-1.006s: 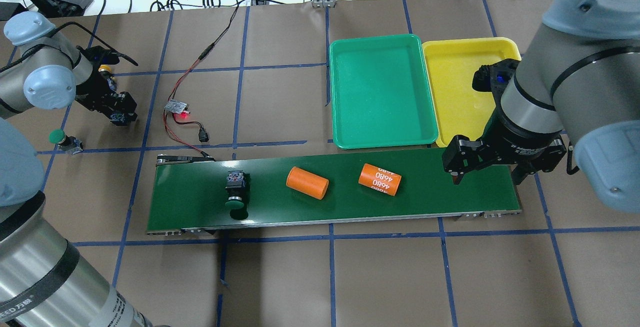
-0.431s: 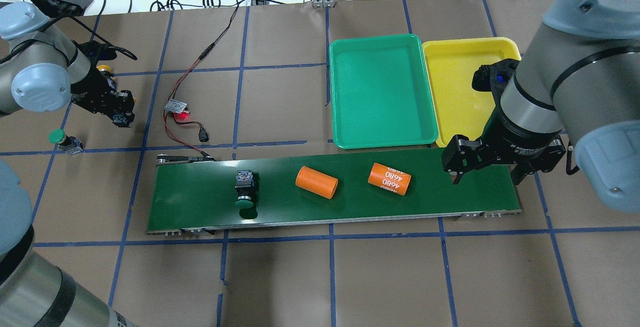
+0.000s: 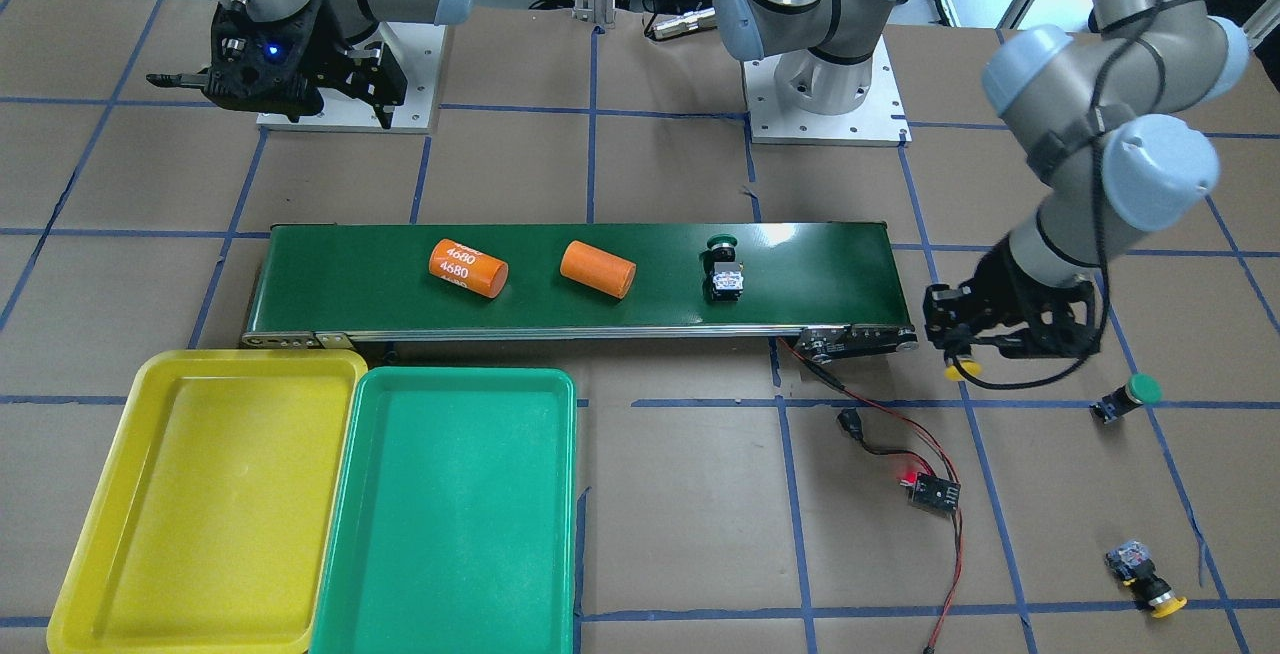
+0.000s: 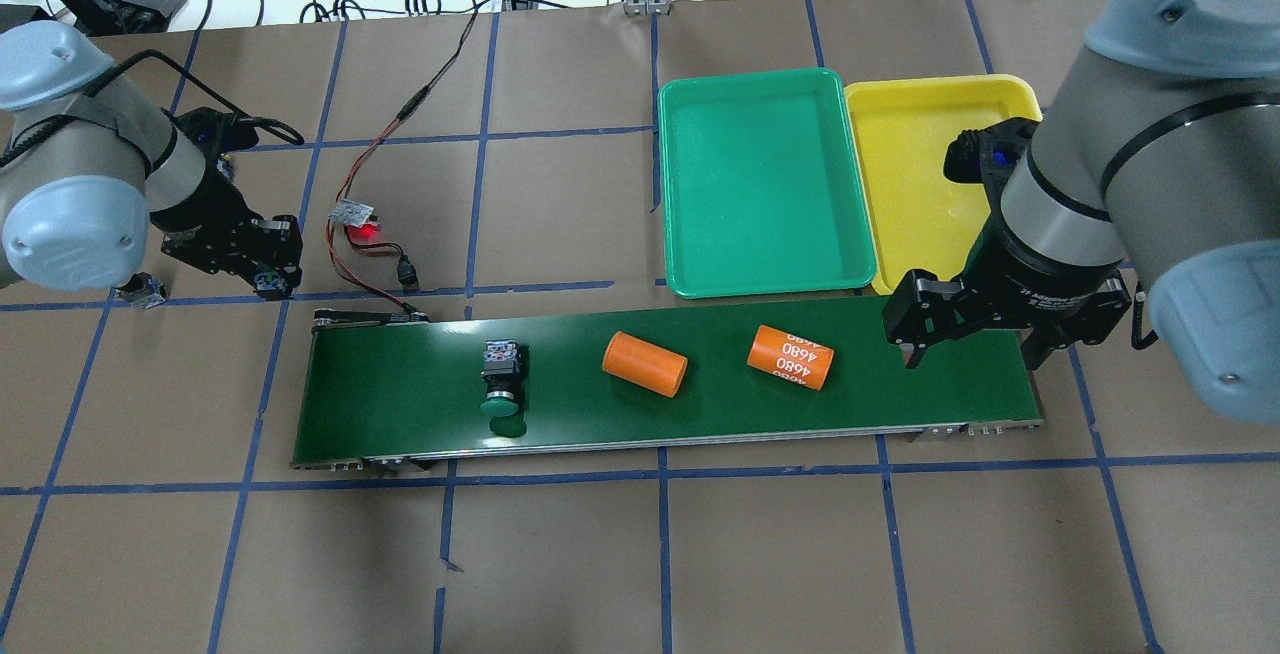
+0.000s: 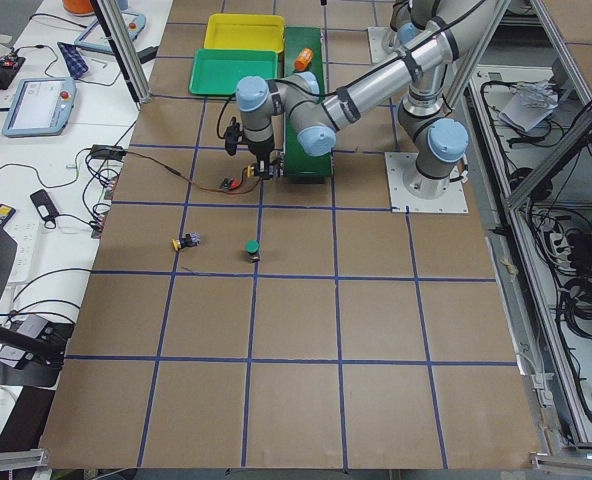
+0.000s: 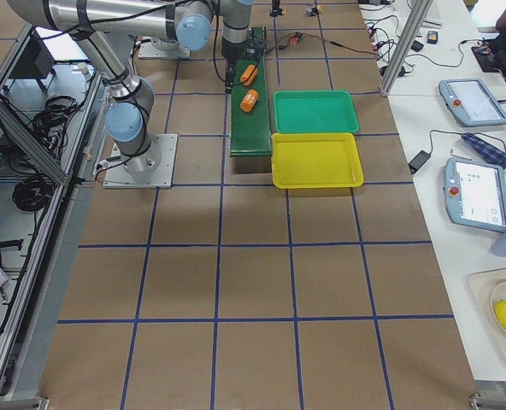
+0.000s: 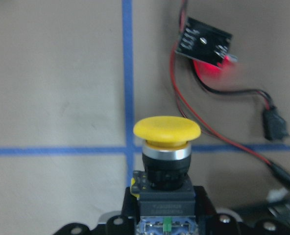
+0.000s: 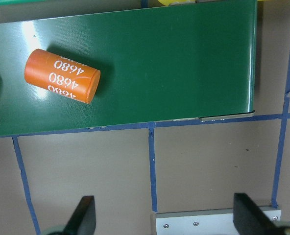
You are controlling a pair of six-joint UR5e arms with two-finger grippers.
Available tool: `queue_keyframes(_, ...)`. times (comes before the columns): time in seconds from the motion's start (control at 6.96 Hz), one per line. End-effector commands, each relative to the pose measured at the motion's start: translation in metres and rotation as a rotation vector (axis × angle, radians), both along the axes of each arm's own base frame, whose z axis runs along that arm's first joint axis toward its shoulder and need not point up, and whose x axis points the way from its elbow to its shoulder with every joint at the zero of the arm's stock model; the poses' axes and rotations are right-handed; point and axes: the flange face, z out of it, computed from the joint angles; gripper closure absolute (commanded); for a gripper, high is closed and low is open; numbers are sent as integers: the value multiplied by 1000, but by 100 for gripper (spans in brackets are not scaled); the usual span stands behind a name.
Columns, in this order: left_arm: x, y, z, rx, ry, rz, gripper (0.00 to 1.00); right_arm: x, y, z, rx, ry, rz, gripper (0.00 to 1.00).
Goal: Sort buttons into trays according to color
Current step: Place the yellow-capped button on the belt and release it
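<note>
Seen from across the table (image 3: pixel 680 554), its brown top, gridded with blue tape (image 3: pixel 700 402), carried a long green belt (image 3: pixel 820 274) across the middle. At seven o'clock a yellow tray (image 3: pixel 200 504) and a green tray (image 3: pixel 460 524) lay touching, side by side. A small black board (image 3: pixel 932 492) with red wires lay at four o'clock, a green-capped button (image 3: pixel 1128 400) near three and a yellow-capped button (image 3: pixel 1143 579) towards five.

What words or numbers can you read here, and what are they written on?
"4680", printed several times in white on one orange cylinder lying on the conveyor belt.
White lettering on the right end effector's black body: too blurred to read.
Small print on the yellow button's black body: too blurred to read.
</note>
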Motion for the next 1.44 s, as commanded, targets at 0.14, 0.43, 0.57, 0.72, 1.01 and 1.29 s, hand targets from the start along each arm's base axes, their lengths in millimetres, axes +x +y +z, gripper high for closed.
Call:
queue_keyframes(0.14, -105, 74, -18, 51, 29, 44, 100, 0, 0, 0, -1, -2, -2, 0)
queue_keyframes(0.43, -124, 81, -34, 91, 26, 8, 91, 0, 0, 0, -1, -3, -2, 0)
queue_keyframes(0.57, -126, 75, -32, 62, 19, 0, 10, 0, -1, 0, -3, -3, -2, 0)
queue_keyframes(0.72, -124, 71, -13, -1, 14, 6, 0, 0, -1, -1, -1, -3, -2, 0)
queue_keyframes(1.01, -78, 24, 51, -32, 7, 71, 0, 0, 1, 1, -3, -3, -4, 0)
queue_keyframes(1.29, 38, -49, 78, -23, 22, 24, 0, 0, 3, 2, -6, -3, -2, 0)
